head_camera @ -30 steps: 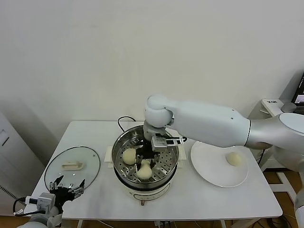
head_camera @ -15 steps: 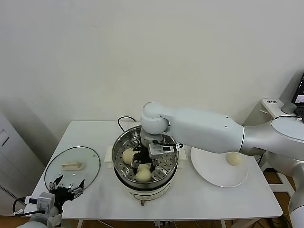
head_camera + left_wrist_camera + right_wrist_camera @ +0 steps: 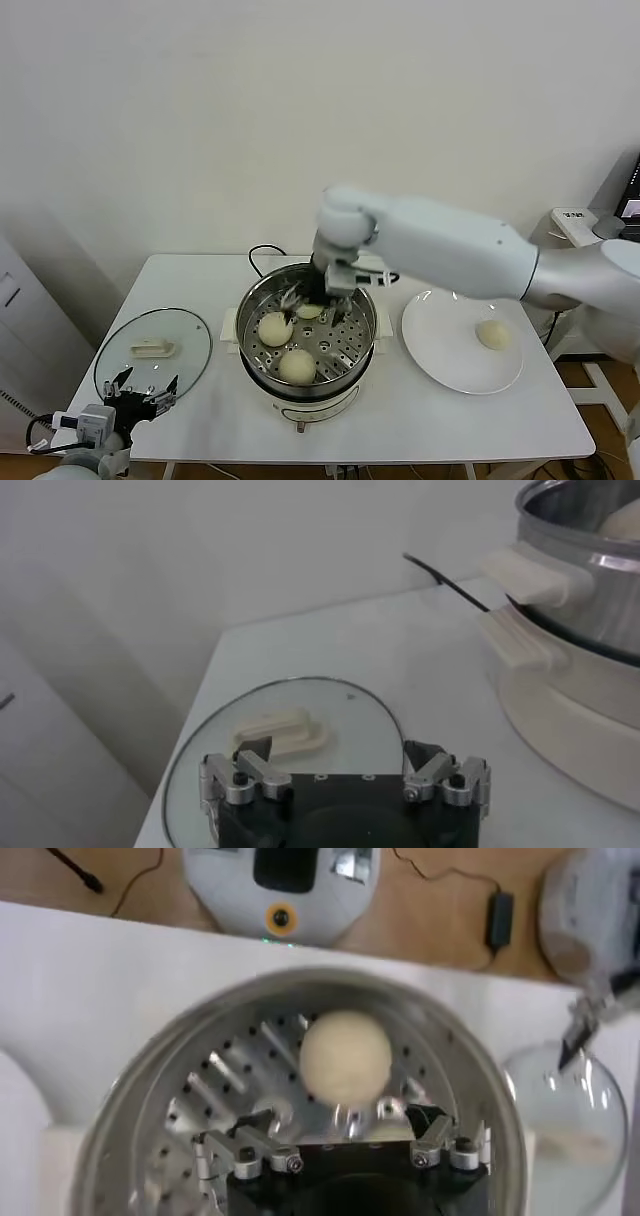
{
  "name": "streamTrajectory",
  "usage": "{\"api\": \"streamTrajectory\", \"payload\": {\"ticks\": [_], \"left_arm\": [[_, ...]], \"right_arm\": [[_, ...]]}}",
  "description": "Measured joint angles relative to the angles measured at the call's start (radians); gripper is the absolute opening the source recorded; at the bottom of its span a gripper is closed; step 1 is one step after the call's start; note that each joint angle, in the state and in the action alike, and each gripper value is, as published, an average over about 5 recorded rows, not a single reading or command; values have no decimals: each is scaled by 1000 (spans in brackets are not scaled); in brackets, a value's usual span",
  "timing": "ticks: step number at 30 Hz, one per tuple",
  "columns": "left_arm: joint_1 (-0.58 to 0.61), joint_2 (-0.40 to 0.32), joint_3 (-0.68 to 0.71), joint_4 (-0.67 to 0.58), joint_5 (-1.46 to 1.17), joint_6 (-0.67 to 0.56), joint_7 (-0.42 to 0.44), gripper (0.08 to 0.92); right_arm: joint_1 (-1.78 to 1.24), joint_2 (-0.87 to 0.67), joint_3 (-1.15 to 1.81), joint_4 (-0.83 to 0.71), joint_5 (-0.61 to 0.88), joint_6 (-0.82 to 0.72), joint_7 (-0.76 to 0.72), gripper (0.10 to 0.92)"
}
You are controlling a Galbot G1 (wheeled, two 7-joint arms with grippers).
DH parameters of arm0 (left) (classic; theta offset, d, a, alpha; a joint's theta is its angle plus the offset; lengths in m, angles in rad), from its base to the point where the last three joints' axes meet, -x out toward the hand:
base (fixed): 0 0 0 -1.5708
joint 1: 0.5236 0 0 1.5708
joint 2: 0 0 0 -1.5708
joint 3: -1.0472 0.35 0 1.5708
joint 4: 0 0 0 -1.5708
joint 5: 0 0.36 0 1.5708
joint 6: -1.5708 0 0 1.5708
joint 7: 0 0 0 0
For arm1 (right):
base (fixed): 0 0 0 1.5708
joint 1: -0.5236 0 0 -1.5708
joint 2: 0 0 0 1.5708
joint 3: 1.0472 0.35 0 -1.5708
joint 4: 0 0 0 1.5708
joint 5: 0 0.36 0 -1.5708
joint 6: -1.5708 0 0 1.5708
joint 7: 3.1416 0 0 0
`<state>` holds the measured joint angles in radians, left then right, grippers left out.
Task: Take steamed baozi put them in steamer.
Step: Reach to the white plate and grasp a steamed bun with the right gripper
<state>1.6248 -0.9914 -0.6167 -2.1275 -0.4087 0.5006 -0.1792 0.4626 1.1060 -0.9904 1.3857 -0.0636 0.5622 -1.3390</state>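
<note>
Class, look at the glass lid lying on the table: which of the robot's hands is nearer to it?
The left. The left hand hovers at the near edge of the glass lid; the right hand is over the steamer, well off to the side.

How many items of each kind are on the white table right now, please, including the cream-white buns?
Cream-white round baozi: 4, three in the steamer and one on the plate
Shiny stainless-steel steamer: 1
Flat white round plate: 1
Round glass lid: 1
Total: 7
</note>
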Motion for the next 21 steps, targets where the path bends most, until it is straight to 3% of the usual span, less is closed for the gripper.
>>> {"api": "streamTrajectory", "payload": {"ticks": [21], "left_arm": [[-4,7,-1,-10,-3,6,0,823]], "right_arm": [[2,-264,47,-393,67,-218,-56,823]]}}
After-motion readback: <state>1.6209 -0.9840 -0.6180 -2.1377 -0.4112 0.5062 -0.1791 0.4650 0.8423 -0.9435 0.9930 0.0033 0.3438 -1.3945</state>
